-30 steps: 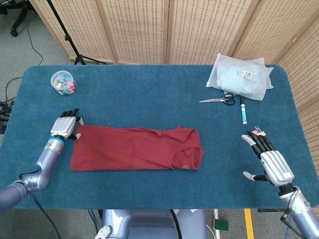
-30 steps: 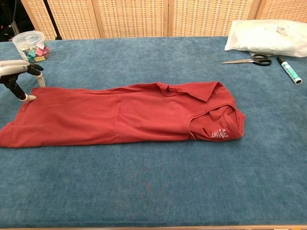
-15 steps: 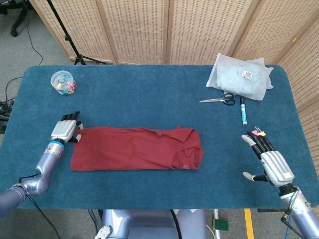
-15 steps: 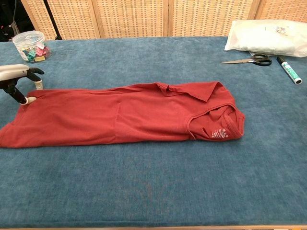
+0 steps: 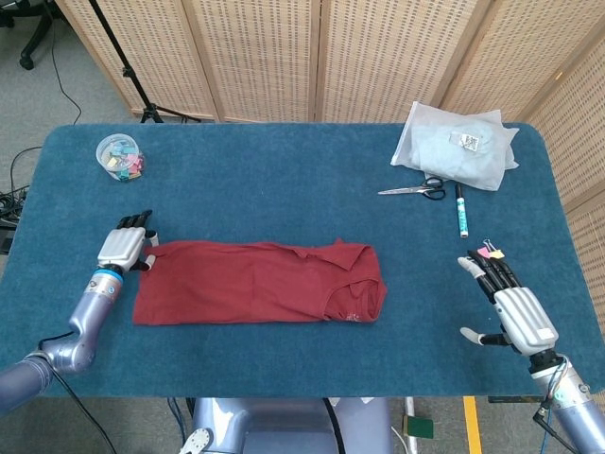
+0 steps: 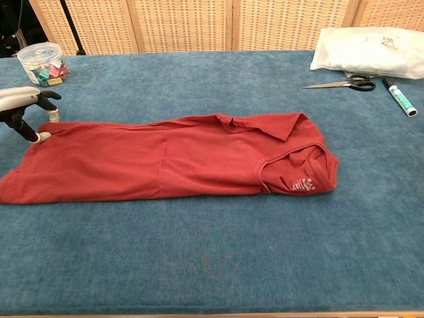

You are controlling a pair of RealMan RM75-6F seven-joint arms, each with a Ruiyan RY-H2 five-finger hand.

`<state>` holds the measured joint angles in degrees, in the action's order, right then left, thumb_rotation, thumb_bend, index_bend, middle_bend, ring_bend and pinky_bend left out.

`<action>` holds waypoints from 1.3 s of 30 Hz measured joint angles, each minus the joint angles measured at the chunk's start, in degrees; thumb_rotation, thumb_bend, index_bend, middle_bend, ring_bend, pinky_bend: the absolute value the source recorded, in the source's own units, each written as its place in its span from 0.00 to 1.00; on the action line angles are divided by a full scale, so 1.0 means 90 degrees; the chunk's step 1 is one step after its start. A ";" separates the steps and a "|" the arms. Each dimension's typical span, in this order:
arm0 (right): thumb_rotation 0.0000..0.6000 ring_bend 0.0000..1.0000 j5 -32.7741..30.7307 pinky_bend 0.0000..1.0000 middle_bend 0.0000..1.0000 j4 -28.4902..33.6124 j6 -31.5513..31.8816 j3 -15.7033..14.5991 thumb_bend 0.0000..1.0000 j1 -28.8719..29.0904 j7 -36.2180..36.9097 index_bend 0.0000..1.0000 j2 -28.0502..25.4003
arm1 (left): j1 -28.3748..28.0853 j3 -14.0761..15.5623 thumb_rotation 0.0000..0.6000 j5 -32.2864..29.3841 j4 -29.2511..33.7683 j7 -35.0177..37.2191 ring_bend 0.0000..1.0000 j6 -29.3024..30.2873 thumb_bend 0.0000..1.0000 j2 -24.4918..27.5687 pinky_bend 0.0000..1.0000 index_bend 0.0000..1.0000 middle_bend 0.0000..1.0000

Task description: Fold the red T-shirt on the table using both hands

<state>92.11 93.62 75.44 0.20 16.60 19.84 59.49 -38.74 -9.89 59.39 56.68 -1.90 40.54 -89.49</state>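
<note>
The red T-shirt (image 5: 257,283) (image 6: 165,159) lies flat in a long folded band across the table's near middle, collar end to the right. My left hand (image 5: 123,246) (image 6: 23,109) sits at the shirt's far left corner. Its fingertips (image 6: 42,137) rest at the hem there, fingers apart, with no cloth visibly held. My right hand (image 5: 510,307) hovers over the blue table (image 5: 284,180) far right of the shirt, fingers spread and holding nothing. The chest view does not show it.
A clear cup of coloured clips (image 5: 120,156) (image 6: 43,61) stands at the back left. At the back right lie a white bag (image 5: 458,147) (image 6: 371,50), scissors (image 5: 416,189) (image 6: 341,83) and a marker (image 5: 461,210) (image 6: 399,97). A small clip (image 5: 490,251) lies by my right hand.
My left hand has edged slightly nearer to me along the shirt's far left corner. The shirt and my right hand have stayed put.
</note>
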 measured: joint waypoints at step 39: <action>1.00 0.00 0.0007 0.00 0.00 0.0049 -0.0105 0.0008 0.00 0.0004 -0.0208 0.00 0.0055 | 0.0004 0.0145 1.00 0.0206 -0.3344 0.0598 0.00 -0.1633 0.59 0.0417 0.00 0.73 0.00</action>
<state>92.17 94.06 74.49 0.27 16.64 17.96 59.98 -38.71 -8.59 61.24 26.59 3.48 25.84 -85.74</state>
